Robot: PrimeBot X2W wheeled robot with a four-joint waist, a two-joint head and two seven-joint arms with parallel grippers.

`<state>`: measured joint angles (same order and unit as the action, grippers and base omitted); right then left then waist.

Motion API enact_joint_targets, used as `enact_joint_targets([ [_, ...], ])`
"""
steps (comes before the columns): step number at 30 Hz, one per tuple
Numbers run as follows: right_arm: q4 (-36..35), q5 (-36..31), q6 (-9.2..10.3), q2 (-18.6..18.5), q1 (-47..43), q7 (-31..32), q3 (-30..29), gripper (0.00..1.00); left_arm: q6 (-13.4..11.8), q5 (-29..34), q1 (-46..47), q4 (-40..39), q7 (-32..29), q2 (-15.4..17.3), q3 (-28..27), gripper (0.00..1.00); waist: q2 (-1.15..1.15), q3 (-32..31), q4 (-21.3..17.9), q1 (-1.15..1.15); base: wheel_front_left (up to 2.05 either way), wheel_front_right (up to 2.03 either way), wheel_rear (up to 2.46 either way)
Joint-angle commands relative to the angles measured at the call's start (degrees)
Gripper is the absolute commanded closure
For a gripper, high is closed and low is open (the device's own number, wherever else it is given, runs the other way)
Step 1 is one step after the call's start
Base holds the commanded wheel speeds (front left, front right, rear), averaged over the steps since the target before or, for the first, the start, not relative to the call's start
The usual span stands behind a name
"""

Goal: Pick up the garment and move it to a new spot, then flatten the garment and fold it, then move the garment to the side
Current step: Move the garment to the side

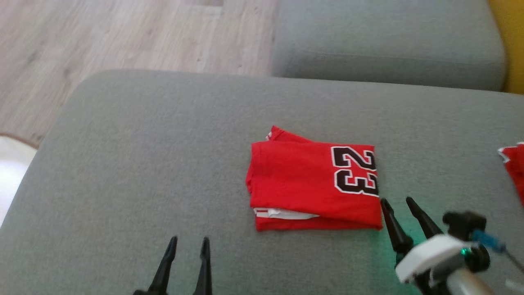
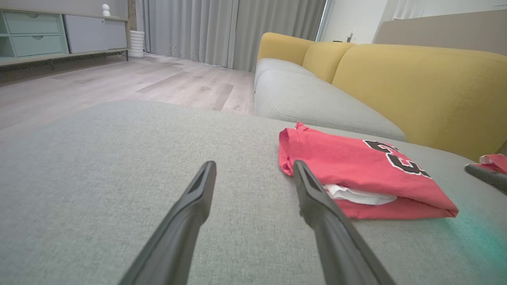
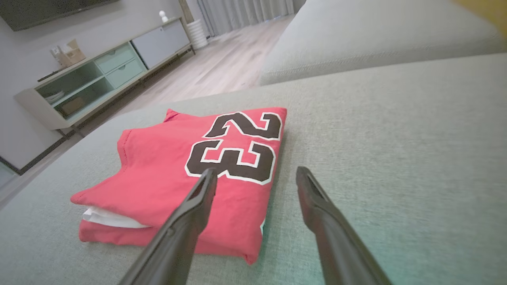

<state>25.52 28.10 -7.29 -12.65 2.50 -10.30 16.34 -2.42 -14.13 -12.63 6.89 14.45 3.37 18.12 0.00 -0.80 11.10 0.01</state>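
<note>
- On the grey seat cushion [image 1: 143, 164], the folded red "23" jersey [image 1: 313, 184] lies flat, right of centre in the head view. A white layer shows at its near edge.
- Left gripper [image 1: 189, 238]: fingers parted, empty, well apart from the jersey's left edge.
- Right gripper [image 1: 396, 199]: fingers parted, empty, tips just beside the jersey's near right corner.
- I judge the fold complete; the move to the side is not yet done.
- Risk: a pinch on the top layer alone would peel the stack open, because the near edge is loose layers. I would take all layers at once.
- Risk: dragging across the woven cushion could bunch the lower layer and skew the fold.
- Risk: a second red garment [image 1: 513, 168] lies at the right margin; a move that way may overlap it.
- Open room: broad bare cushion to the left. Past its rounded left edge is the wood floor [image 1: 123, 37], so I would stop short.
- Far side: a gap, then the neighbouring cushion [image 1: 389, 37].
</note>
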Motion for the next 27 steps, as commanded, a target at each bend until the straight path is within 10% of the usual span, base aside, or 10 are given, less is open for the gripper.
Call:
enact_joint_targets([
  [1, 0.17, 4.39, -0.20, -2.13, 4.51, 2.83, 2.32, 0.00, 0.08, 0.73, 4.06, -2.18, 0.55, -0.49, -0.79, 0.00, 0.00, 1.68, 1.70, -0.01, 0.00, 0.00, 0.00],
  [13, 8.60, 29.23, -0.20, -6.22, 14.11, 20.64, 6.32, 0.00, -1.98, 3.57, 7.58, -4.71, 0.55, -0.49, 2.70, 0.00, 0.00, 5.15, 6.12, -0.01, 0.00, 0.00, 0.00],
  [16, 7.31, 33.96, -0.20, -6.55, 14.60, 21.83, 6.89, 1.00, -2.57, 4.36, 7.99, -5.36, 0.55, -0.49, 3.22, 0.00, 0.00, 5.70, 6.61, -0.01, 0.00, 0.00, 0.00],
  [27, -1.61, 35.05, -0.20, -19.86, 16.21, 20.64, 10.84, 1.00, -4.02, 5.07, 9.42, -9.08, 0.55, -0.49, 3.00, 0.00, 0.00, 9.92, -1.34, -0.01, 0.00, 0.00, 0.00],
])
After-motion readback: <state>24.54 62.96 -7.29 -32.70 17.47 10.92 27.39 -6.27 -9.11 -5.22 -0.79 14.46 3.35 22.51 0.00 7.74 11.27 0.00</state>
